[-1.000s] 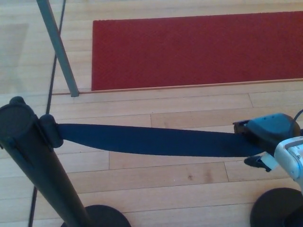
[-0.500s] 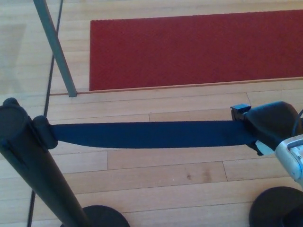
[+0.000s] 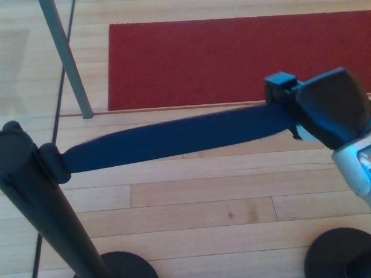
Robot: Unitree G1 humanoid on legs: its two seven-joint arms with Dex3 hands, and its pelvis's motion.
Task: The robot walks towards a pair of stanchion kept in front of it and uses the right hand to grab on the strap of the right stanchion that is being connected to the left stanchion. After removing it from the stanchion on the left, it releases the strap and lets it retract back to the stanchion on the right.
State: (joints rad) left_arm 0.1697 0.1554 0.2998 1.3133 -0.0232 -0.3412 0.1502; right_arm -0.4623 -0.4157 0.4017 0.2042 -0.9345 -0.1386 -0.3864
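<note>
A dark blue strap [image 3: 174,136] runs taut from the head of the black stanchion post [image 3: 35,197] at the left, rising to the right. My right hand [image 3: 330,107] is shut on the strap, and the black end clip [image 3: 278,86] is at the left stanchion's head. The hand hangs over the near edge of the red rug. Of the right stanchion only the round black base [image 3: 339,255] shows, at the bottom right corner; its post is hidden. My left hand does not show.
A red rug [image 3: 232,52] lies on the wooden floor beyond the strap. A slanted grey metal leg [image 3: 66,58] stands at the upper left. The left stanchion's base [image 3: 124,265] sits at the bottom edge.
My right hand has moved up and away with the strap, from beside the right base to over the rug's edge. The strap now slants upward to the right.
</note>
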